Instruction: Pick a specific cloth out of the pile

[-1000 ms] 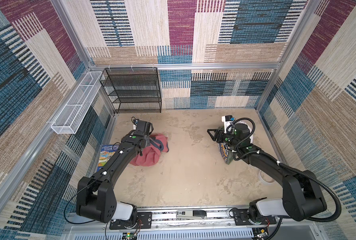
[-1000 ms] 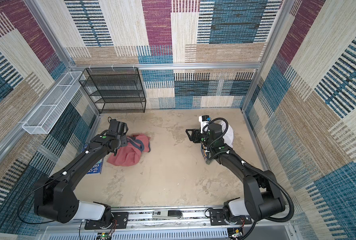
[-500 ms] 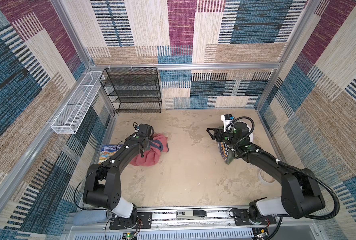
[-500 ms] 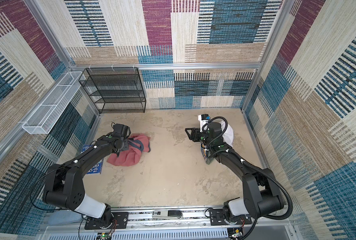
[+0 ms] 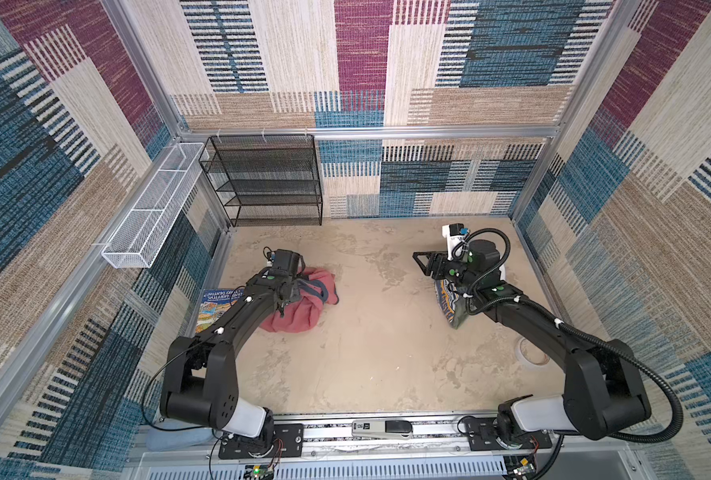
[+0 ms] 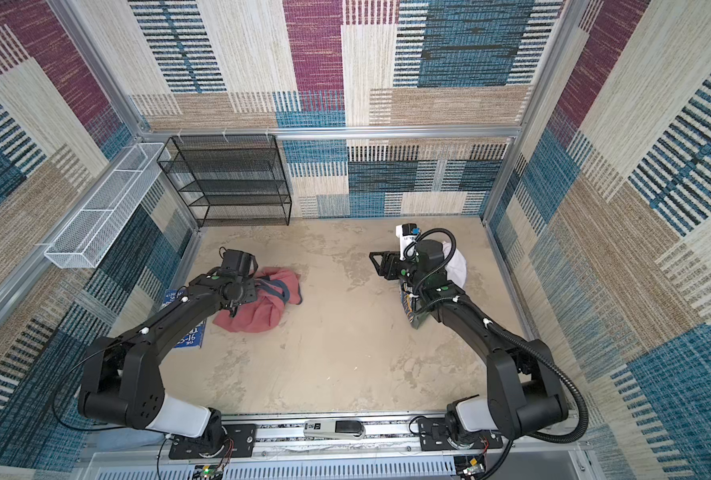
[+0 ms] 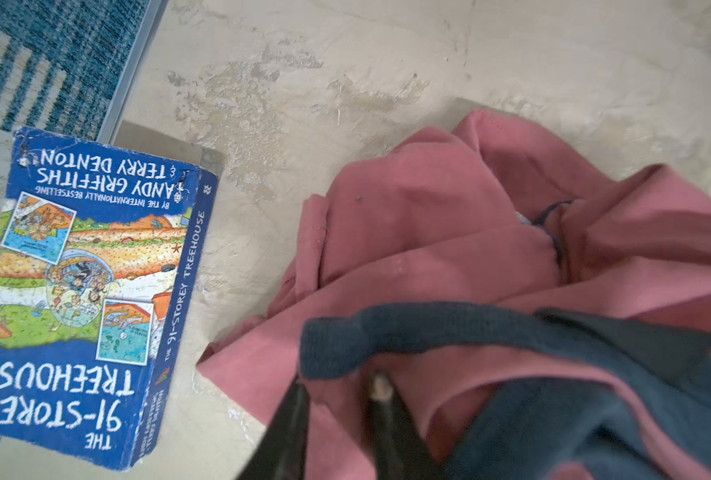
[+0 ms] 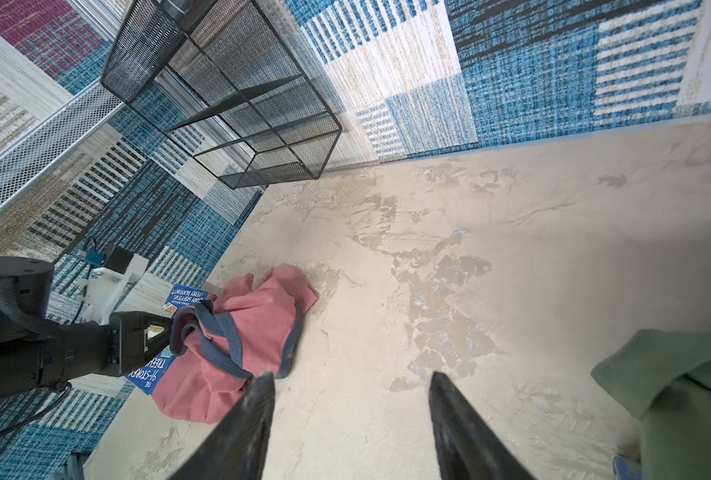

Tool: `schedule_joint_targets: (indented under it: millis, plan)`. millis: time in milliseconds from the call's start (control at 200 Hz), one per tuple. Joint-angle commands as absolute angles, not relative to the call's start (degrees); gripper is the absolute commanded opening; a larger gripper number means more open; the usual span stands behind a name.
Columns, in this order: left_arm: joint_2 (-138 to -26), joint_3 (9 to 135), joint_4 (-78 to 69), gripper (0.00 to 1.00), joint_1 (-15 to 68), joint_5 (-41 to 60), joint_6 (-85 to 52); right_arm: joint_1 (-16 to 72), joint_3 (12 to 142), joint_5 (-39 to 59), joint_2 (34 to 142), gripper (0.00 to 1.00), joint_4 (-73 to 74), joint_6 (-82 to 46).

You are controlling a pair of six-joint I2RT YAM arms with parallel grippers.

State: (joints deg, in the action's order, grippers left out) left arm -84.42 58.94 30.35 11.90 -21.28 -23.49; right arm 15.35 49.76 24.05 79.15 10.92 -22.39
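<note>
The cloth [image 5: 306,299] [image 6: 264,309] is a salmon-red garment with grey-blue trim, crumpled on the floor at the left in both top views. My left gripper [image 5: 281,306] [image 7: 341,384] is low over its near-left edge. The jaws stand slightly apart, open, with red fabric between them and the dark collar [image 7: 449,328] lying across the tips. The pile [image 5: 451,305] [image 6: 413,309] lies at the right under my right arm, with a blue-and-yellow print, white fabric [image 6: 457,266] and olive green [image 8: 678,395]. My right gripper [image 5: 419,260] [image 8: 351,376] hangs open and empty above bare floor.
A blue paperback book [image 5: 214,305] [image 7: 79,291] lies against the left wall beside the cloth. A black mesh shelf [image 5: 270,183] stands at the back left, a white wire basket [image 5: 150,208] hangs on the left wall. A tape roll [image 5: 532,352] lies at the right.
The left arm's elbow has dropped and pulled back while its gripper stayed at the cloth; its jaws have parted. The cloth and the right arm have not moved.
</note>
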Motion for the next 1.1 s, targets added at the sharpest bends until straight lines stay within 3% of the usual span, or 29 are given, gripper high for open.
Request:
schedule_joint_targets:
  millis: [0, 215, 516, 776, 1097]
  plan:
    - [-81.15, 57.87, 33.49, 0.37, 11.86, -18.55, -24.58, 15.38, 49.77, 24.57, 78.06, 0.63, 11.08, -21.97]
    - [-72.48, 54.76, 36.62, 0.46, 11.41, -19.2, -27.2, 15.35, 50.45, 27.06, 79.01, 0.62, 12.15, -23.0]
    - [-68.65, 48.17, 38.1, 0.44, 8.08, -16.67, -34.58, 15.38, 51.69, 30.41, 81.96, 0.62, 14.8, -23.84]
    - [-65.17, 38.7, 31.52, 0.45, -1.59, -10.86, -39.41, 15.38, 53.09, 32.88, 85.11, 0.62, 16.89, -25.56]
    - [-68.7, 36.21, 21.9, 0.46, -10.31, -2.81, -39.28, 15.31, 53.9, 33.33, 87.77, 0.62, 17.58, -25.8]
